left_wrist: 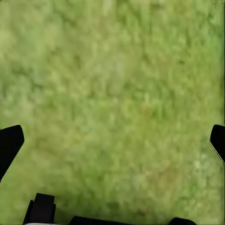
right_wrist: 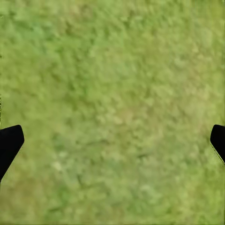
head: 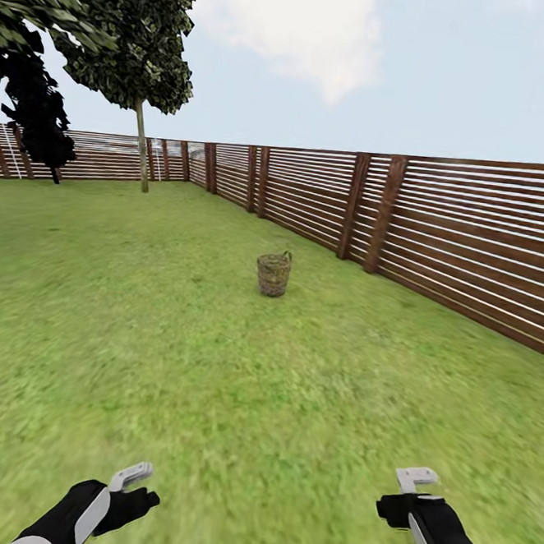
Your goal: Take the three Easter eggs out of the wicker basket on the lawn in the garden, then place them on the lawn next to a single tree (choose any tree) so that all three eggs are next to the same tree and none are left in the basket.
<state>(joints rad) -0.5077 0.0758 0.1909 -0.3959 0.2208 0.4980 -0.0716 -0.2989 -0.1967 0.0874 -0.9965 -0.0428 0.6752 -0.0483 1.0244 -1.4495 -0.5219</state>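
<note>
small brown wicker basket (head: 273, 275) sits upright on the lawn (head: 134, 334) near the fence (head: 473, 240); left hand (left_wrist: 112, 140) and right hand (right_wrist: 112, 140) both spread wide, holding nothing

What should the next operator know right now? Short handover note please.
Left gripper: open, empty, held low over the lawn.
Right gripper: open, empty, also over grass.
Wicker basket stands upright on the lawn ahead, near the fence, out of reach. Its contents can't be seen from here.
Thin-trunked tree stands far off by the back fence.
Done: nothing visible yet.
Left: drive up to the basket, take out the eggs, place all by one tree.
</note>
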